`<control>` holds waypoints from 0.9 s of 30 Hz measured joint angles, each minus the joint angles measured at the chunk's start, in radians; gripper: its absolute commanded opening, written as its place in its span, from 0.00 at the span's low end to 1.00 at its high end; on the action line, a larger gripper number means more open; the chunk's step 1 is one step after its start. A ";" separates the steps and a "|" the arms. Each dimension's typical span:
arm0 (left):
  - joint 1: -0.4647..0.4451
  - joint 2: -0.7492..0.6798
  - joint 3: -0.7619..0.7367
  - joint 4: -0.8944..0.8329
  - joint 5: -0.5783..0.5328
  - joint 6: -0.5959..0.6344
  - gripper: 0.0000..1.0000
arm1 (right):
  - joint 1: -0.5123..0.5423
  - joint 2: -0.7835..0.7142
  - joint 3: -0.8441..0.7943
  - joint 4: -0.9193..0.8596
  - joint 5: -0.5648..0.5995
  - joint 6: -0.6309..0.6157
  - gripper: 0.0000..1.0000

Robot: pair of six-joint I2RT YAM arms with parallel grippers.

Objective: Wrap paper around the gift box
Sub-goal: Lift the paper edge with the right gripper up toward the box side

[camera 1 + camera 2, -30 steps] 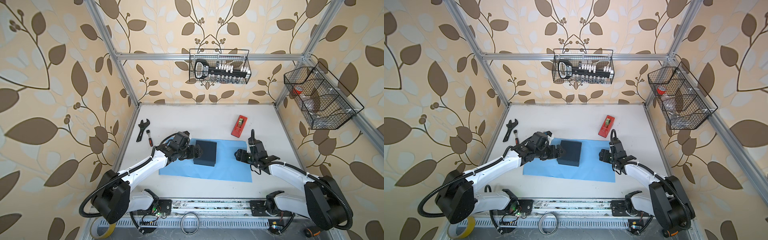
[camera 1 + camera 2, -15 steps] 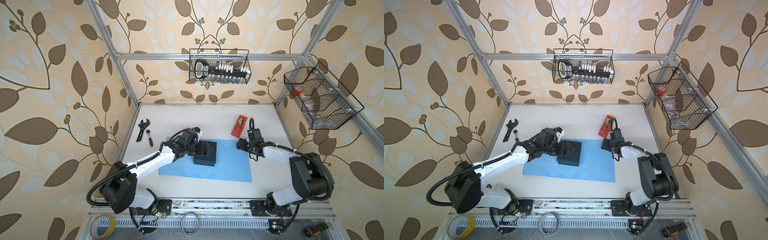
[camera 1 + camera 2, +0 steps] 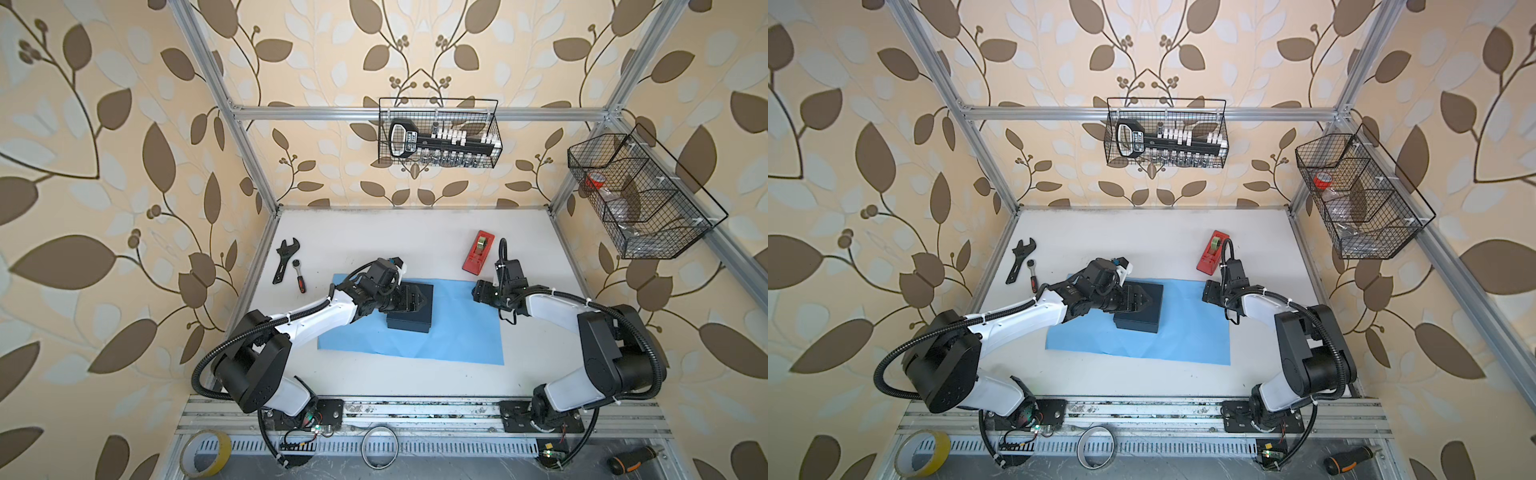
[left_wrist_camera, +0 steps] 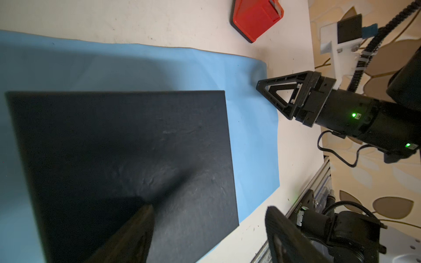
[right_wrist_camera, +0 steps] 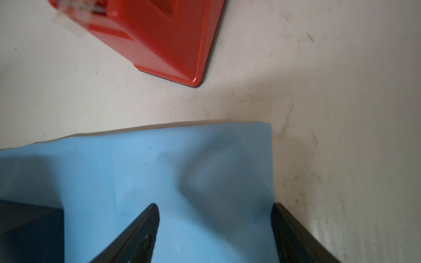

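Starting, it seems, the first fold: gift box (image 3: 411, 322) rests on flat paper (image 3: 457, 332); left fingers (image 4: 136, 227) hover spread, empty, over its lid; right fingers (image 5: 141, 227) straddle the paper's edge, open and empty. Next, probably pinch and lift.

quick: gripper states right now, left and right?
Left gripper: open, over the box, holding nothing.
Right gripper: open at the paper edge, holding nothing.

Matt gift box (image 4: 114, 148); glossy plastic tape dispenser (image 5: 159, 34)
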 measured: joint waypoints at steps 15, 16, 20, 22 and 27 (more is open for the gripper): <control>0.000 0.000 -0.029 0.069 0.003 0.000 0.79 | -0.077 -0.182 -0.174 0.090 -0.240 0.048 0.80; 0.000 0.000 -0.029 0.069 0.003 0.000 0.79 | -0.078 -0.195 -0.174 0.081 -0.228 0.049 0.81; 0.000 0.000 -0.029 0.069 0.003 0.000 0.79 | -0.079 -0.238 -0.174 0.039 -0.138 0.049 0.83; 0.000 0.000 -0.029 0.069 0.003 0.000 0.80 | -0.080 -0.235 -0.174 0.024 -0.106 0.048 0.83; 0.000 0.000 -0.029 0.069 0.003 0.000 0.79 | -0.081 -0.172 -0.161 0.024 -0.100 0.045 0.81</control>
